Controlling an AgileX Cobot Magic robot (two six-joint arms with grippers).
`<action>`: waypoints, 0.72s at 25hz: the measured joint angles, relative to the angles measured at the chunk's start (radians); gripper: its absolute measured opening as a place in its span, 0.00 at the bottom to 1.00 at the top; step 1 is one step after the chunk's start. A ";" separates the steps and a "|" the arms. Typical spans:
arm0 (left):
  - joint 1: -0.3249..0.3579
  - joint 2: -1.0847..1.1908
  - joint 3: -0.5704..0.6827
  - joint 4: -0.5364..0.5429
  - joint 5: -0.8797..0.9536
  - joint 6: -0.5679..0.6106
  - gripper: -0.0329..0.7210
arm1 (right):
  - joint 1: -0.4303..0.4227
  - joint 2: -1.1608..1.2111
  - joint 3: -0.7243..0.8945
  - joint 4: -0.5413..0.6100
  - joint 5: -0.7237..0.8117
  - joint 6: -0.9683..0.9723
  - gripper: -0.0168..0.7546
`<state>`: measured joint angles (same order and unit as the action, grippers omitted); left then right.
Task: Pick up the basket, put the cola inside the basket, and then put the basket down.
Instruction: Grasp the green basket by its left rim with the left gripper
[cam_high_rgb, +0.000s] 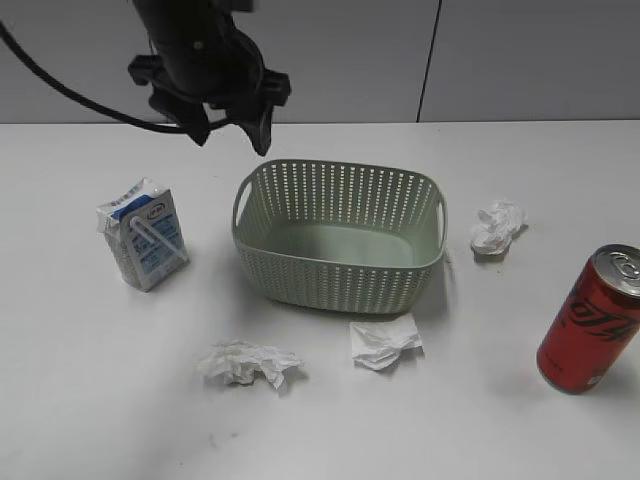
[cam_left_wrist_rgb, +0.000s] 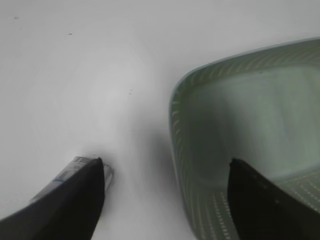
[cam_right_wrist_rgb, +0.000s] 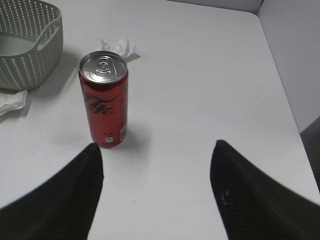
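The sage-green basket (cam_high_rgb: 340, 236) stands empty at the table's middle; its rim also shows in the left wrist view (cam_left_wrist_rgb: 175, 115) and the right wrist view (cam_right_wrist_rgb: 30, 45). The red cola can (cam_high_rgb: 588, 320) stands upright at the right; it also shows in the right wrist view (cam_right_wrist_rgb: 104, 100). My left gripper (cam_high_rgb: 232, 128) is open, above and behind the basket's left end; in its wrist view (cam_left_wrist_rgb: 165, 172) the basket's rim runs between the fingers. My right gripper (cam_right_wrist_rgb: 156, 152) is open and empty, short of the can and to its right; it is out of the exterior view.
A blue-and-white drink carton (cam_high_rgb: 143, 233) stands left of the basket; its corner shows by the left finger (cam_left_wrist_rgb: 75, 167). Crumpled tissues lie in front of the basket (cam_high_rgb: 247, 362) (cam_high_rgb: 384, 342) and to its right (cam_high_rgb: 497, 226). The table's right edge meets a wall (cam_right_wrist_rgb: 290, 60).
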<state>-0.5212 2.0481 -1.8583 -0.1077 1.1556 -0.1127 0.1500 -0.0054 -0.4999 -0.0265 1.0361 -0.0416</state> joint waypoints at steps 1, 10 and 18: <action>-0.002 0.023 -0.015 0.000 0.005 -0.010 0.82 | 0.000 0.000 0.000 0.000 0.000 0.000 0.68; -0.003 0.153 -0.042 0.001 0.012 -0.030 0.82 | 0.000 0.000 0.000 0.000 0.000 0.000 0.68; -0.003 0.217 -0.042 -0.022 0.009 -0.031 0.82 | 0.000 0.000 0.000 0.000 0.000 0.000 0.68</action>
<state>-0.5242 2.2653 -1.9004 -0.1294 1.1643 -0.1437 0.1500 -0.0054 -0.4999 -0.0265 1.0361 -0.0416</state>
